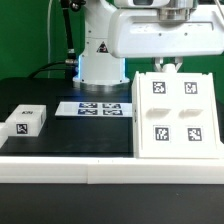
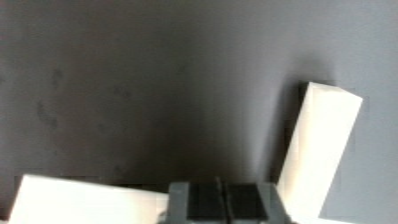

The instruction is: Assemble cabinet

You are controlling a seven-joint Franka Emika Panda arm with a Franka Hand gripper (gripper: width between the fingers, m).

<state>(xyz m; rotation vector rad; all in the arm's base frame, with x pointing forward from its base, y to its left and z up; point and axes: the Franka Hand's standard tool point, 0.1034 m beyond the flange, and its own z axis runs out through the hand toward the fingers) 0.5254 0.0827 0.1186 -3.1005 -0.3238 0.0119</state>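
Note:
The cabinet (image 1: 176, 114) is a large white box with several black-and-white tags on its face, standing at the exterior view's right. My gripper (image 1: 168, 66) hangs just above the cabinet's far top edge, its tips small and partly hidden behind that edge. In the wrist view my gripper (image 2: 222, 203) shows dark fingers (image 2: 199, 203) pressed together with nothing between them. A tall white edge (image 2: 320, 150) rises beside them and a white slab (image 2: 86, 200) lies on the other side. I cannot tell which parts these are.
A small white block with tags lies at the exterior view's left. The marker board (image 1: 100, 107) lies flat in front of the robot base (image 1: 103, 60). A white table border (image 1: 100, 165) runs along the front.

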